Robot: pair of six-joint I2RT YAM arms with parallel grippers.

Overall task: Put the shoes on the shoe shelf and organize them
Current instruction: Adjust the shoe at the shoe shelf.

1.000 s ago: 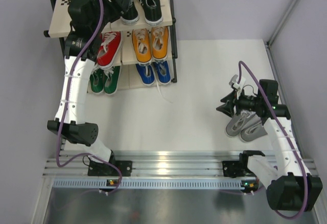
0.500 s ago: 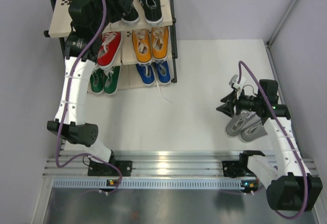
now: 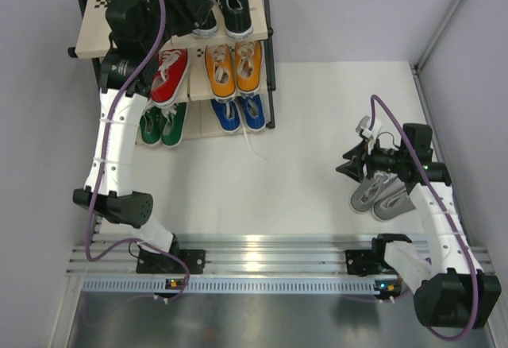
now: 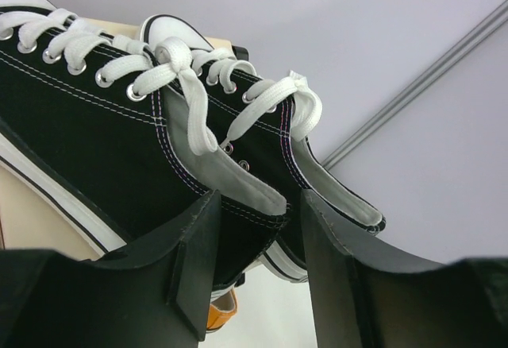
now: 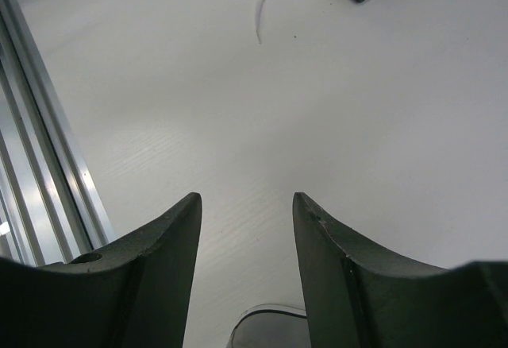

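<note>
Shelf (image 3: 91, 24) at 11 o'clock of the overhead view carries five pairs. The black pair (image 3: 213, 5) is on the top board, the red pair (image 3: 168, 74) and orange pair (image 3: 232, 66) are on the middle, and the green pair (image 3: 163, 125) and blue pair (image 3: 238, 114) are at the bottom. The grey pair (image 3: 381, 195) lies on the table (image 3: 302, 125) at 4 o'clock, well apart from the shelf and not yet shelved.

Judgement: the black pair sits toward the 3 o'clock end of the top board, which would leave the 9 o'clock end for the grey pair. The left arm's reach there looks like tidying that pair.

Left gripper (image 3: 186, 6) is over the top board at the black shoe nearer 9 o'clock. The overhead view hides the contact under the wrist. The left wrist view shows the fingers either side of that shoe's heel collar, jaws apart — whether they pinch it cannot be told.

Right gripper (image 3: 349, 167) idles well above the table, pointing past the grey pair toward open table. Its wrist view settles what the overhead cannot: the jaws are apart with bare table between them and hold nothing, and only a grey rim shows at 6 o'clock. That view also shows a loose lace (image 5: 266, 6) at 12 o'clock and the rail (image 5: 40, 165) at 9 o'clock.
</note>
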